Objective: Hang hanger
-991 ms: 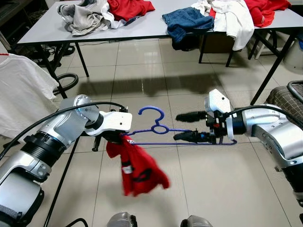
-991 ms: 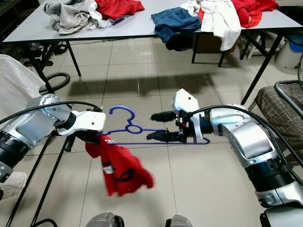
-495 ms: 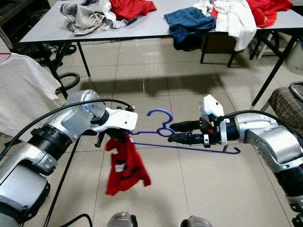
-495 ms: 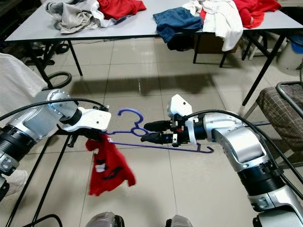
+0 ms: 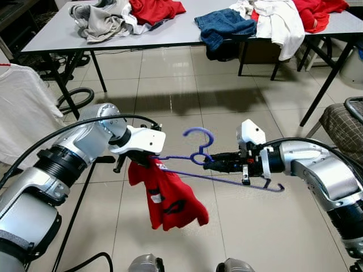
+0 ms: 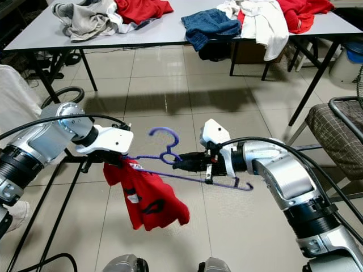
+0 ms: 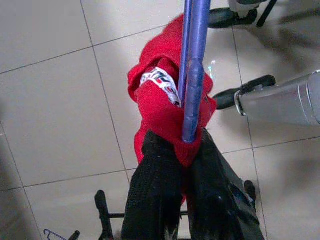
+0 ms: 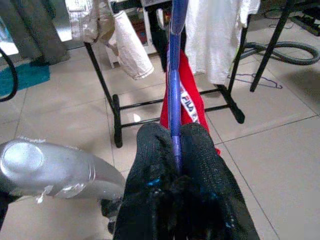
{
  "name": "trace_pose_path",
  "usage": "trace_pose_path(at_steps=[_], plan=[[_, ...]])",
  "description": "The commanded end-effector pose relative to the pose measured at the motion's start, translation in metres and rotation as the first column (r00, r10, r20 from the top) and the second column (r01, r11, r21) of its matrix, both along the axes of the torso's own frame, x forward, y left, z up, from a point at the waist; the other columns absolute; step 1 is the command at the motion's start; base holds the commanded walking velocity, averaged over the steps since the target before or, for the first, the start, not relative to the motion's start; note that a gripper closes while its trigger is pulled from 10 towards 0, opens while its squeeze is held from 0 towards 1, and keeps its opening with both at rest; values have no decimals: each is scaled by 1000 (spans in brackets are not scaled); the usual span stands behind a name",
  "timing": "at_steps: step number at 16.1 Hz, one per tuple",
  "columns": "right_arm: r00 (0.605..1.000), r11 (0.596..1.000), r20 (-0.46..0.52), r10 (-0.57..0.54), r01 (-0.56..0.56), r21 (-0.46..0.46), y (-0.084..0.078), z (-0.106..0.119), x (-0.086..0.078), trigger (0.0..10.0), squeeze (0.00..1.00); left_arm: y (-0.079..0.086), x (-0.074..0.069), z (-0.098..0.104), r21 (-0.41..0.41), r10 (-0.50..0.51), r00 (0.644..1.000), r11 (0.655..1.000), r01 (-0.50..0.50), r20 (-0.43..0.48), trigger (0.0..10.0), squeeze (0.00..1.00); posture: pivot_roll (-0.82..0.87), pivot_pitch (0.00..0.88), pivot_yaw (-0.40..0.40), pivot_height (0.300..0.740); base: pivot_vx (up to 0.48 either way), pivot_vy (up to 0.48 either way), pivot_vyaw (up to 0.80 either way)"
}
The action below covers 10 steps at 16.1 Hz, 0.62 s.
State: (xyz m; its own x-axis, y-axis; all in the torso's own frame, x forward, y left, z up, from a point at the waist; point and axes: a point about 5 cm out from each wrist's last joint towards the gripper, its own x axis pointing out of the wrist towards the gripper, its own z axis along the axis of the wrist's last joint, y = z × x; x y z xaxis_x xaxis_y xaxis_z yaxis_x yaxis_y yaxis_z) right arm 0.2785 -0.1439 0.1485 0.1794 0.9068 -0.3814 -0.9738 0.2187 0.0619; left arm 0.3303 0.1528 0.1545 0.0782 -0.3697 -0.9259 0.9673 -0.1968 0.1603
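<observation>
The purple hanger [image 5: 227,170] was held level above the tiled floor between both arms. The right gripper [image 5: 209,162] had its black fingers pressed together on the thin wire just below the hook, while the left gripper [image 5: 142,163] was clamped on the hanger's far end together with a bunched fold of the red shirt [image 5: 167,195], as the left wrist view showed. The hanger looked light and springy, a thin wire likely to twist or slip between smooth pads, so the hold near the neck seemed the sound one for steering the hook. The shirt was soft and limp, draped from one shoulder only below the left gripper, and would probably swing and pull the hanger off balance once that gripper let go. Beyond the right gripper's fingertips, the wrist view showed a black clothes rack [image 8: 112,107] with a white garment [image 8: 215,35] already hanging, which looked like the place to hang it. Ahead of both grippers and well apart stood a grey table [image 5: 181,34] heaped with clothes; the left arm and the red shirt lay between the hanger and the rack, and the rack's legs were near.
</observation>
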Motion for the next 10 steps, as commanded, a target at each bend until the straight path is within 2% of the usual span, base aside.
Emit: trace_pose_path(at_steps=[1,2,3,4,6,7,10], plan=[[1000,1000,2,-11,11,9,1,-1,1,0,0,-7,5,17,-42,-24,999,999,26,48,0,0,-118,0,63,740,0,0,0],[999,999,14,-41,41,24,0,-1,2,0,0,-11,5,19,-98,-24,999,995,29,46,0,0,-119,0,65,740,0,0,0],[999,998,17,-49,48,26,-1,-1,2,0,0,-12,5,19,-116,-22,999,993,27,43,0,0,-119,0,65,740,0,0,0],[996,996,29,-81,80,47,-2,-1,3,0,0,-16,4,21,-211,-39,998,976,46,39,0,0,-119,0,66,740,0,0,0],[993,993,46,-105,102,55,-3,-1,3,0,0,-22,-1,26,-337,-103,994,935,108,33,0,0,-120,0,67,740,0,0,0],[992,992,57,-115,111,67,-3,-1,2,0,0,-27,-2,31,-422,-113,993,899,117,34,0,0,-121,0,69,740,0,0,0],[989,988,81,-122,113,110,-1,5,-1,0,0,-30,-6,36,-515,-139,990,848,127,15,0,0,-124,0,71,740,0,0,0]])
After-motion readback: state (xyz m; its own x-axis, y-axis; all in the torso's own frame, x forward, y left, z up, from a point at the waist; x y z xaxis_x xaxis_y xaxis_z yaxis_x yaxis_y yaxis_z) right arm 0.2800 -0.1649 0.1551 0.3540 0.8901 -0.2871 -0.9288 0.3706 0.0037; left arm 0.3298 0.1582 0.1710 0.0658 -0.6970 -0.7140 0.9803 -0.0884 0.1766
